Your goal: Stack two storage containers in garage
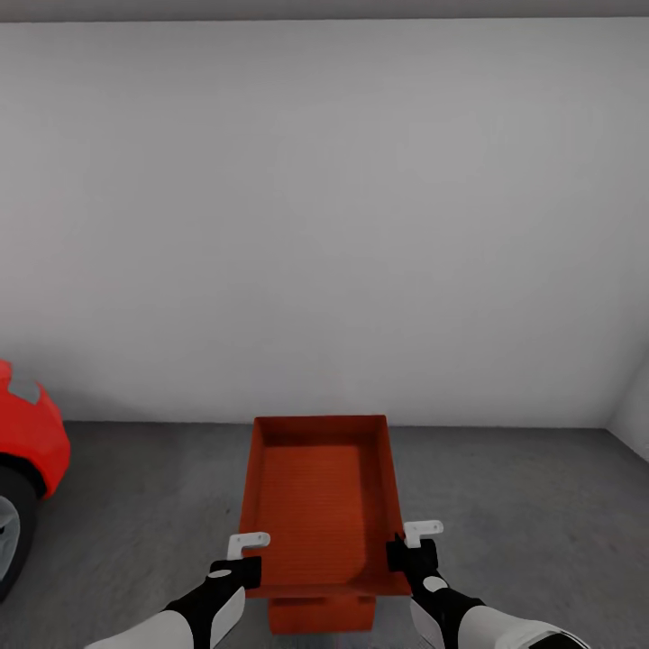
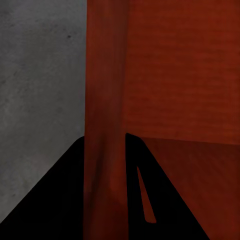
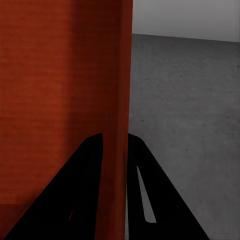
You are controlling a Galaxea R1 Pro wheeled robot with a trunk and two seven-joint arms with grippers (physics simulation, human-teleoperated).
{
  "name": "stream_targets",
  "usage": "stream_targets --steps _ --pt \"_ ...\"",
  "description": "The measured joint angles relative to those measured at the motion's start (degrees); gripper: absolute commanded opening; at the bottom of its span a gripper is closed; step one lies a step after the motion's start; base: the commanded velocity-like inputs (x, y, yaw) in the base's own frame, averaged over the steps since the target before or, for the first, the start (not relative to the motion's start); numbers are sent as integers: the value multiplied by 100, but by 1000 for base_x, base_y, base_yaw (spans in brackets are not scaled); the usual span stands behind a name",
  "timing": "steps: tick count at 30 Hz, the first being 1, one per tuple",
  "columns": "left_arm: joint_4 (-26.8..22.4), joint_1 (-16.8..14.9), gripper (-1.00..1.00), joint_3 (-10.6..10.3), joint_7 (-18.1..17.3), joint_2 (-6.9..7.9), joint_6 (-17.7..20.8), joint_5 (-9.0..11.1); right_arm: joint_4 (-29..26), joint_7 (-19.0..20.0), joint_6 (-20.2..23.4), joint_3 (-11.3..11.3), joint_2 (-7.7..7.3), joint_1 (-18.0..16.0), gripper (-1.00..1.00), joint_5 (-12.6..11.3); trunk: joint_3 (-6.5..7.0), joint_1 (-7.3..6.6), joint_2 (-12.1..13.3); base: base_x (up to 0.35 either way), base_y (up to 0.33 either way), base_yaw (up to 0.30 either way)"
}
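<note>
The left claw [image 1: 242, 557] is clamping the left side wall of the upper storage container [image 1: 323, 500] near its close corner, one finger inside and one outside, as the left wrist view shows with the orange-red wall [image 2: 105, 125] running between the two dark fingers. The right claw [image 1: 413, 545] is gripping the opposite wall [image 3: 116, 110] the same way. Both are holding the near end, so the bin's long axis is running straight away from the robot toward the white garage wall [image 1: 324, 225].

Directly beneath the near edge, a second storage container [image 1: 322, 615] is peeking out, seemingly sitting on the grey concrete floor [image 1: 523, 523]. The held bin looks roughly centred over it, so lowering straight down should be what stacks them.

Both bins are plain flat-walled plastic with a faintly ribbed base. A red car [image 1: 27, 451] is standing well off to the left.
</note>
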Motion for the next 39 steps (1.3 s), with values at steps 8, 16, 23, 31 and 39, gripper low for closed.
stream_targets --steps 8,16,23,31,39 --pt "0 0 -100 -2 1 1 -1 0 0 -7 0 5 3 0 -100 -4 -73 0 0 0 0 0" --pt "0 0 -100 -2 0 1 -1 0 0 -7 -1 4 3 0 -100 -3 -146 0 0 0 0 0" --pt "0 0 -100 -2 1 1 -1 1 0 -7 -1 5 3 0 -100 -4 -210 0 0 0 0 0" --pt "0 0 -100 -2 1 1 -2 1 0 -7 -2 5 3 0 -100 -5 -245 -2 -1 76 0 0" --pt "0 0 -100 2 -11 6 -9 1 -1 -4 -6 -1 4 0 -100 4 -247 -3 -2 288 0 0"
